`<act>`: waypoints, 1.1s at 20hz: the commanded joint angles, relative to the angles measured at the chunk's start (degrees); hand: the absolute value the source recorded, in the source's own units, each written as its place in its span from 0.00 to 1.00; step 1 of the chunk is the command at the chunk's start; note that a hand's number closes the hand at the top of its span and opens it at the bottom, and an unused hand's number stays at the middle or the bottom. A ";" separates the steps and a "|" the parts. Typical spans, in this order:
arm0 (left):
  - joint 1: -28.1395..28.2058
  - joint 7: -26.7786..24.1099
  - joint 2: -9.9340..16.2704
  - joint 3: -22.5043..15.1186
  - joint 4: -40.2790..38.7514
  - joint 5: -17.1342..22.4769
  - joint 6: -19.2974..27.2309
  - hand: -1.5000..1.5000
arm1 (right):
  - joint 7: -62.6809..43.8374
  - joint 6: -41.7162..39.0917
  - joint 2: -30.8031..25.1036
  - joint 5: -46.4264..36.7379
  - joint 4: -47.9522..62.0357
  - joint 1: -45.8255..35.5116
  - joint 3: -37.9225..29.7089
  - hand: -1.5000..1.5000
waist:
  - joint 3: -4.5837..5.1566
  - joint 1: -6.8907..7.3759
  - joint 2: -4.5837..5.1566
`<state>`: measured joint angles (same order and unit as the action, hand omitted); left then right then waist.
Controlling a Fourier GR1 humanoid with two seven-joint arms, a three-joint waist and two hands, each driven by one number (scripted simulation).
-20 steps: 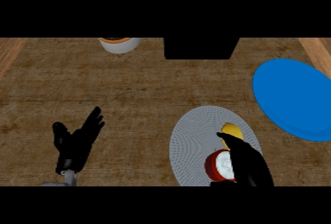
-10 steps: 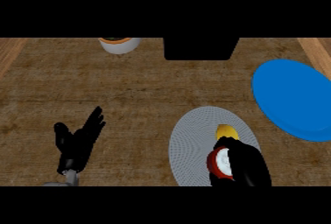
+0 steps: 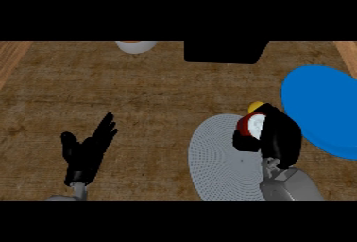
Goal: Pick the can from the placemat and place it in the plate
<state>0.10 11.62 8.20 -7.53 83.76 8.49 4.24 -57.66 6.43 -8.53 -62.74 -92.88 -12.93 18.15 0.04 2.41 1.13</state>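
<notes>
My right hand [image 3: 281, 137] is curled round the can [image 3: 251, 124], a red can with a white end, and a separate yellow lemon shows past the fingers. It holds the can above the far right part of the round grey placemat [image 3: 219, 158]. The blue plate [image 3: 320, 106] lies just to the right, at the view's right edge. My left hand [image 3: 87, 151] rests open at the lower left, fingers up, over the brown counter.
A white cup [image 3: 136, 46] with an orange top stands at the far edge, left of centre. A black box [image 3: 225, 51] sits at the far edge beside it. Wooden rims [image 3: 10, 59] border the counter on both sides.
My right hand has risen and moved away from me and to the right with the can, from the placemat's near part to its far right edge, closer to the blue plate. The left hand is still.
</notes>
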 commanded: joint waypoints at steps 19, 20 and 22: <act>-1.23 0.61 -1.32 -2.28 -1.54 -1.22 -0.35 0.50 | -22.74 25.93 4.70 -42.32 19.45 -29.80 -32.28 1.00 | -0.17 2.72 0.85; -0.93 0.68 -0.67 -1.82 -1.48 -0.98 -0.71 0.50 | -22.91 27.15 4.83 -44.12 19.84 -29.09 -33.59 1.00 | -0.18 2.49 0.84; -0.87 1.02 0.12 -0.94 -0.45 -1.05 -0.26 0.50 | -23.64 27.65 5.59 -47.94 21.88 -28.68 -36.13 1.00 | -0.15 2.11 0.48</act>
<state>-1.60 12.47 7.77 -9.07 83.35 7.55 3.67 -67.20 23.62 -4.53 -104.62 -73.55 -40.99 -14.62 -0.20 5.08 1.83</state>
